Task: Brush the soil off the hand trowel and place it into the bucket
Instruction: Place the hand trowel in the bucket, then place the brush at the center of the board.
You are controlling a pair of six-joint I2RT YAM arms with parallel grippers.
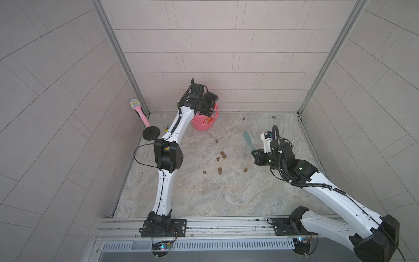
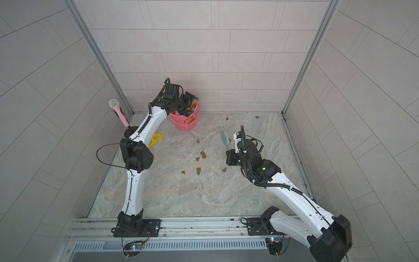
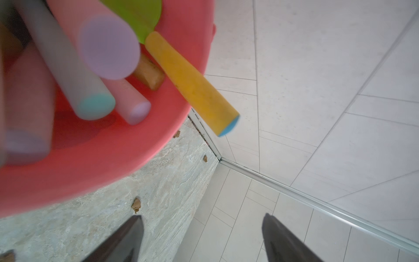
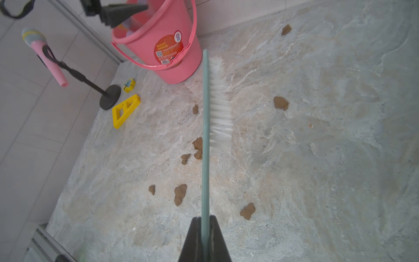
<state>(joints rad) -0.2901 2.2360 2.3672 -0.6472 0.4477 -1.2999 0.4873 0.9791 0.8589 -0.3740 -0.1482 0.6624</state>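
In a top view the left claw hangs over the bucket, and soil lumps dot the table. Left wrist view: the jaws are spread and empty, and the trowel leans inside the bucket just beyond them, seemingly delivered. Right wrist view: the right claw clamps a brush, and the bucket's sticker far ahead is unreadable.

In both top views, upper middle, the left gripper covers most of the mouth of the bucket. Left of centre, the left arm hides part of a yellow triangle. In the left wrist view the handles in the bucket are blurred, and the blade of the trowel is cut by the frame edge. In the right wrist view the right gripper hides the end of the brush; the print on the sticker is too small to read.
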